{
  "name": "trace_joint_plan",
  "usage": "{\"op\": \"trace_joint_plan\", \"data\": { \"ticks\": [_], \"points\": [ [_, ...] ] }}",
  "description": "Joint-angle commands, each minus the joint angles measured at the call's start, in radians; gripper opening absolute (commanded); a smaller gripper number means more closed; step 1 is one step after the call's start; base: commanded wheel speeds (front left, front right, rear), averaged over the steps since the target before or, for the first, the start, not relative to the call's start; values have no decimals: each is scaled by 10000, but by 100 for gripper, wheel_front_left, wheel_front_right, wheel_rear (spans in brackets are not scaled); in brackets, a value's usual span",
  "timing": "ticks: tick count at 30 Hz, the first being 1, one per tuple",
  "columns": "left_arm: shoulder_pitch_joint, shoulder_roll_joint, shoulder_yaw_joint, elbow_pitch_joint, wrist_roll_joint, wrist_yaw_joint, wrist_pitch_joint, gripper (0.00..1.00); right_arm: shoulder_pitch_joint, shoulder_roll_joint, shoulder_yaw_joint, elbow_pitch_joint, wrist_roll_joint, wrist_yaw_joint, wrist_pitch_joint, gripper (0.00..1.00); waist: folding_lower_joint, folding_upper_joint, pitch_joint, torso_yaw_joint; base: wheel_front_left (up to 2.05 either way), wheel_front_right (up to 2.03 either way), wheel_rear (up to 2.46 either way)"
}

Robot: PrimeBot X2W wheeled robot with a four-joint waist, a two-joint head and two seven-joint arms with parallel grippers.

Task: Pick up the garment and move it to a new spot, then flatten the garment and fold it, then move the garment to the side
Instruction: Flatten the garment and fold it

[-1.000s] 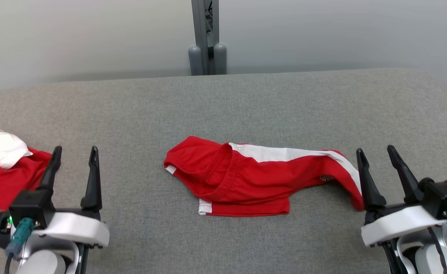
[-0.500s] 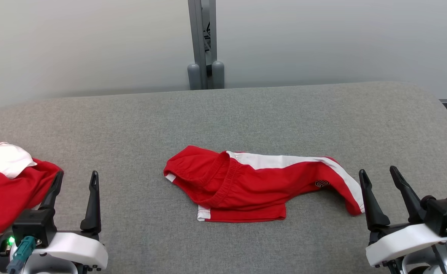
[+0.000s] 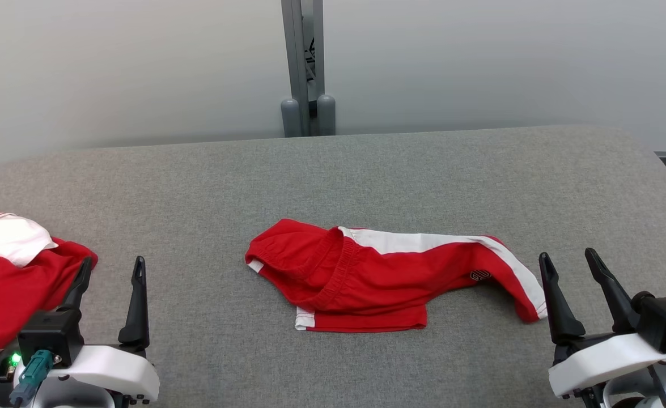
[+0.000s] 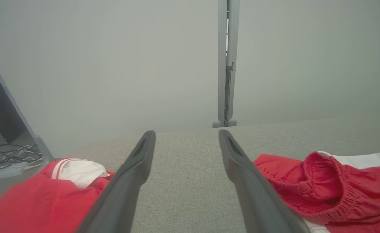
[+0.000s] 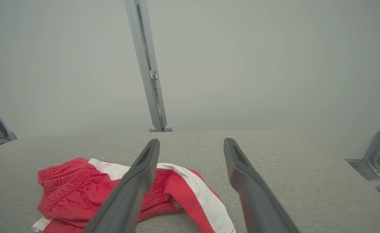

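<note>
At table (image 3: 333,170) centre, garment (image 3: 378,283) lies crumpled, so pickup looks not yet begun. Left gripper (image 3: 113,262) and right gripper (image 3: 568,255) flank it, fingers spread, empty, likely staged for a two-sided grab. Red pile (image 3: 4,289) lies far left.

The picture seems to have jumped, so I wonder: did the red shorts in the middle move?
No. The red shorts lie just as before against the grey post and the table edge; the camera tilted.
</note>
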Motion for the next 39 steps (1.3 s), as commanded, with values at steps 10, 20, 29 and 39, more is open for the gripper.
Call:
{"op": "trace_joint_plan", "data": {
  "ticks": [10, 20, 29, 39],
  "points": [
    [-435, -121, -145, -128, 72, 11, 128, 100, -18, -32, -28, -90, 75, 22, 43, 100, 0, 0, 102, 7, 0, 0, 0],
    [-2555, -1555, -2374, 900, 439, -1656, 1372, 100, -450, -34, 262, -113, 97, 22, -22, 100, 0, 0, 775, -488, 0, 0, 0],
    [-3754, -2638, -3052, 3078, -225, -2906, 2158, 100, -825, -35, 482, 136, 283, 23, -334, 100, 0, 0, 1608, -1341, 0, 0, 0],
    [-4245, -2911, -3070, 4866, -702, -3555, 2483, 100, -1141, -35, 489, 460, 392, 23, -686, 100, 0, 0, 2072, -1611, 0, 0, 0]
  ]
}}
